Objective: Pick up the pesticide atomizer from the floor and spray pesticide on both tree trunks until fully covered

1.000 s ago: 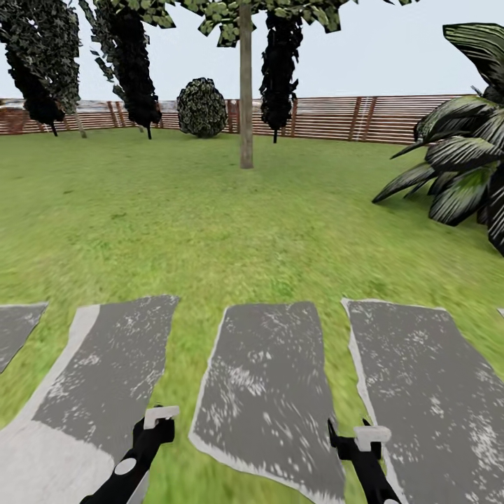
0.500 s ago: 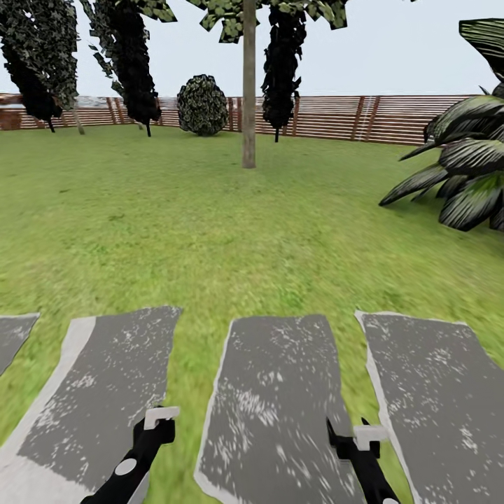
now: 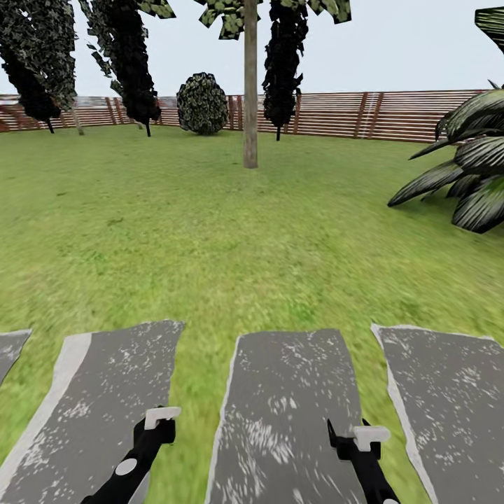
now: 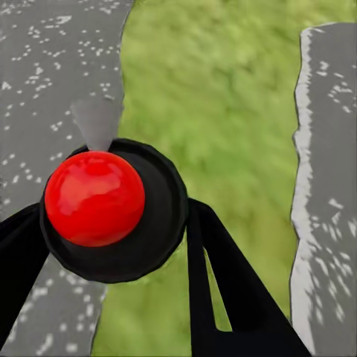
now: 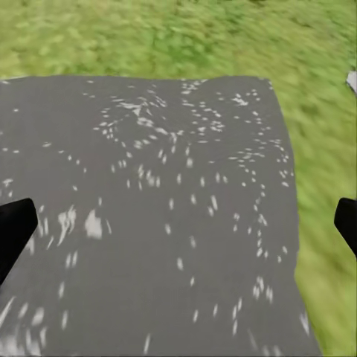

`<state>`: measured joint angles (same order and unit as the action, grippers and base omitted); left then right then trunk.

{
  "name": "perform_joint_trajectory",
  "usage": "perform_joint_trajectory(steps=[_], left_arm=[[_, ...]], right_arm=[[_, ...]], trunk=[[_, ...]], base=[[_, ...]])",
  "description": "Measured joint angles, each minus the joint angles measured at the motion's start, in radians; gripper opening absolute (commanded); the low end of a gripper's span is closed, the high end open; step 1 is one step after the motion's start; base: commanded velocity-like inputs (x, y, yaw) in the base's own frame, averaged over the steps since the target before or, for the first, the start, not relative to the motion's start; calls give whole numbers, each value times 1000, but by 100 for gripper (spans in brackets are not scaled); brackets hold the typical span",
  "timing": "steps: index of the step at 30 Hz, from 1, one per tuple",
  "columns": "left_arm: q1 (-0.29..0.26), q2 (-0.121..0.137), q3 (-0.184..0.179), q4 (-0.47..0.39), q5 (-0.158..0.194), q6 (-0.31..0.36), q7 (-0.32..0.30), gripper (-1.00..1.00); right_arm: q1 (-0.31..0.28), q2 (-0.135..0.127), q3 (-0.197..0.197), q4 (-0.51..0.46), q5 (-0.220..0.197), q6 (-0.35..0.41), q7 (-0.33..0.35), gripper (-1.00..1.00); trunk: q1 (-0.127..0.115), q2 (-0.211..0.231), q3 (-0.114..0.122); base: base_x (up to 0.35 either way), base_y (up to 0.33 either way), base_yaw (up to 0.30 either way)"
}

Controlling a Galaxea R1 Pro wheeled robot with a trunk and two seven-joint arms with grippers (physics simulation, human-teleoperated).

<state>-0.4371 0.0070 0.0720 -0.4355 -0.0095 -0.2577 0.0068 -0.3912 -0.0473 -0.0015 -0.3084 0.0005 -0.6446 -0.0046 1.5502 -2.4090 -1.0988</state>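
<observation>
Garden lawn (image 3: 210, 238) stretches ahead in the head view, ringed by a brown slatted wooden fence (image 3: 392, 115); a bare, upright tree trunk (image 3: 250, 91) stands on the grass well beyond the robot, its leafy crown (image 3: 231, 10) cut off by the top edge; dark hanging foliage (image 3: 42, 56) and a round dark bush (image 3: 202, 103) sit near the fence, and a broad-leaved palm (image 3: 469, 175) fans in from the right. Grey stepping stones (image 3: 294, 413) lie in a row across the grass nearest the robot. The left end effector (image 3: 159, 418) hangs low over one slab (image 3: 91, 399), the right end effector (image 3: 364, 435) low between two others; from the head view their state cannot be told. In the left wrist view, black fingers (image 4: 230, 290) angle out beside a glossy red ball (image 4: 94, 198) seated in a black round housing (image 4: 152, 230), with a grass strip between two slabs beneath; whether the left end effector is spread cannot be told. In the right wrist view, two black fingertips (image 5: 15, 230) sit at opposite edges, spread wide apart over a speckled grey slab (image 5: 163, 223).
</observation>
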Motion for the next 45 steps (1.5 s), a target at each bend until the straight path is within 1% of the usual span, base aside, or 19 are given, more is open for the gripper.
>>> perform_joint_trajectory(steps=[24, 30, 45], left_arm=[[2, 2, 1, -8, 0, 0, 0, -100], [4, 2, 2, -11, 0, 0, 0, -100], [4, 2, 2, -13, 0, 0, 0, -100]], right_arm=[[0, 0, -1, 0, 0, 0, 0, 100], [0, 0, 0, 0, 0, -1, 0, 100], [0, 0, 0, 0, 0, 0, 0, 100]], trunk=[[0, 0, 0], [0, 0, 5], [0, 0, 6]], base=[[333, 97, -1], [333, 97, -45], [333, 97, -1]])
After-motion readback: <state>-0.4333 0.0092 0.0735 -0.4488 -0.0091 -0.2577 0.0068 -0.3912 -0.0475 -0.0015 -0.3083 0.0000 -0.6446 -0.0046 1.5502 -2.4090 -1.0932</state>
